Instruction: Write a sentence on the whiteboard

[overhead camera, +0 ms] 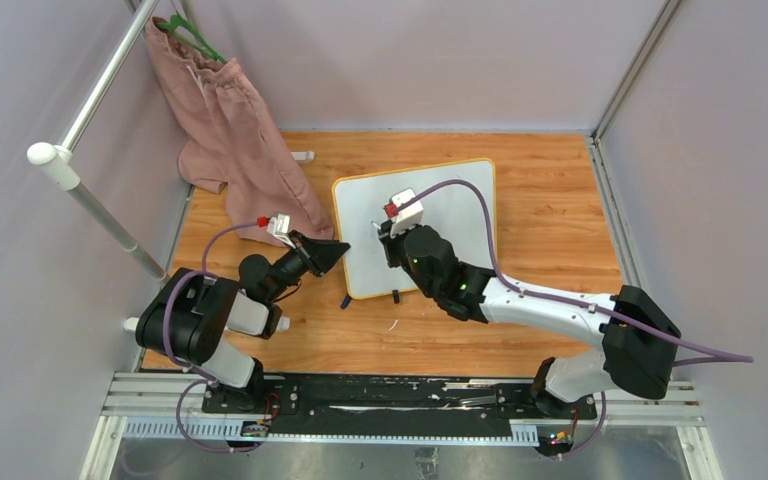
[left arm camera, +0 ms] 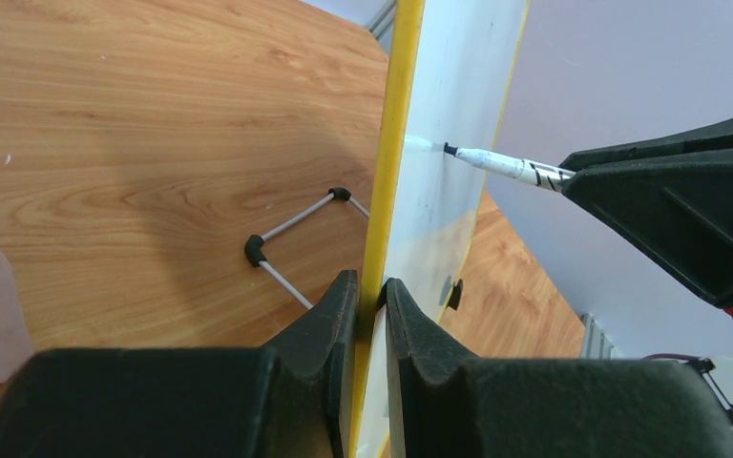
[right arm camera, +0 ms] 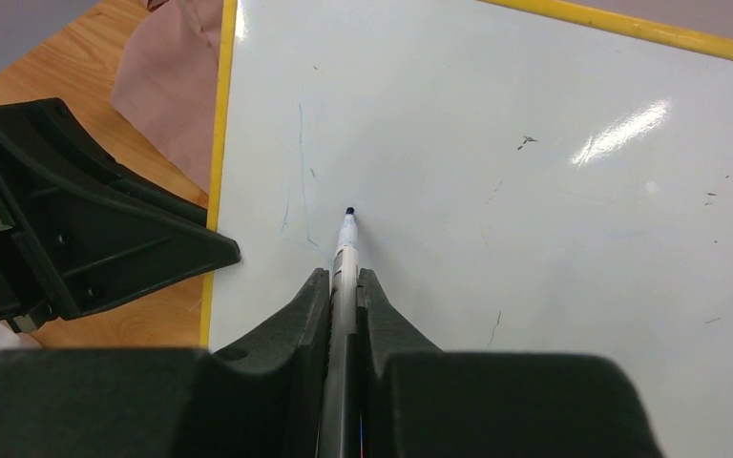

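The whiteboard [overhead camera: 460, 195], white with a yellow frame, stands tilted in the middle of the wooden table. My left gripper [overhead camera: 344, 252] is shut on its left edge, and the left wrist view shows the yellow frame [left arm camera: 393, 143] pinched between the fingers of that gripper [left arm camera: 372, 291]. My right gripper [right arm camera: 344, 277] is shut on a white marker [right arm camera: 346, 250] whose dark tip touches the board's face [right arm camera: 554, 219] near its left side. From the left wrist, the marker [left arm camera: 501, 164] meets the board edge-on. Of the sentence, only a few faint blue strokes [right arm camera: 300, 162] show, with no readable word.
A pink garment [overhead camera: 240, 140] hangs from a green hanger at the back left, beside a white rail [overhead camera: 90, 190]. Its cloth [right arm camera: 167, 105] lies just past the board's left edge. The board's wire stand [left arm camera: 296, 224] rests on the table behind it. Grey walls surround the table.
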{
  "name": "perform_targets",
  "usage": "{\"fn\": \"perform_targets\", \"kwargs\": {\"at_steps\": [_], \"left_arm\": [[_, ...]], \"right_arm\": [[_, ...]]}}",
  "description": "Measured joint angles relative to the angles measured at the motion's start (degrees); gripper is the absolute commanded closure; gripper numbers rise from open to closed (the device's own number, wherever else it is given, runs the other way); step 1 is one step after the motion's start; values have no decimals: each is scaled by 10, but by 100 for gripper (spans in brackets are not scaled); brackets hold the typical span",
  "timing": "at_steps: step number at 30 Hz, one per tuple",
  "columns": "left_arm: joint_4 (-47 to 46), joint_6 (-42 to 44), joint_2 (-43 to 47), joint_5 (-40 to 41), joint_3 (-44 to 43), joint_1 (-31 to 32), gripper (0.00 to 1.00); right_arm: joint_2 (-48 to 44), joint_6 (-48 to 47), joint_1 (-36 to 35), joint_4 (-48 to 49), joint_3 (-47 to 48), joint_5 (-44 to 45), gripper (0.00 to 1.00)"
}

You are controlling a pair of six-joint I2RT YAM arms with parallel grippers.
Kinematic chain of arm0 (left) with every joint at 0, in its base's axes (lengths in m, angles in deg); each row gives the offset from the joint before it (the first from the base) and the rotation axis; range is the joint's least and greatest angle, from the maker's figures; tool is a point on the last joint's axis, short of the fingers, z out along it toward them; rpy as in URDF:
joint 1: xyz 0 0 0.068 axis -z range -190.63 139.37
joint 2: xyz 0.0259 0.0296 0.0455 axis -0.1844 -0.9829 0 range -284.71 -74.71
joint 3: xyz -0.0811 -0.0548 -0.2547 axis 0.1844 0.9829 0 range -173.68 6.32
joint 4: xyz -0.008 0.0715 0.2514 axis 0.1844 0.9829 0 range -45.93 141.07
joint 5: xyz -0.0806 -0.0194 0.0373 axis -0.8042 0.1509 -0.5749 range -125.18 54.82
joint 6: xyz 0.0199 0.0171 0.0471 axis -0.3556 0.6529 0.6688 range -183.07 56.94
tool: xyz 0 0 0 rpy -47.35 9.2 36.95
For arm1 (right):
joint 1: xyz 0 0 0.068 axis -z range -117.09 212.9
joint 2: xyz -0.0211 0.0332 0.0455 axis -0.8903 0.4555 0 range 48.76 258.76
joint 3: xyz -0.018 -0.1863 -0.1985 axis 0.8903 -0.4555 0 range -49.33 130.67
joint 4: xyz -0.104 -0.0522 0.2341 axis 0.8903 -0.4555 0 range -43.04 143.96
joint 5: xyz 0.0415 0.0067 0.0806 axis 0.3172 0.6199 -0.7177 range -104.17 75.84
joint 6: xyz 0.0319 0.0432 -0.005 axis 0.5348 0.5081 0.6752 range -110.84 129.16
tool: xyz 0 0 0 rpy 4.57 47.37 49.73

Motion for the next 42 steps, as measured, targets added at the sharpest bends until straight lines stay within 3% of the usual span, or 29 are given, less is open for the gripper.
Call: {"fn": "perform_targets", "kwargs": {"at_steps": [22, 42], "left_arm": [[5, 0, 4, 1, 0, 0, 100], [4, 0, 6, -2, 0, 5, 100]], "right_arm": [[-26, 14, 7, -54, -21, -1, 100], [0, -2, 22, -68, 28, 10, 100]]}}
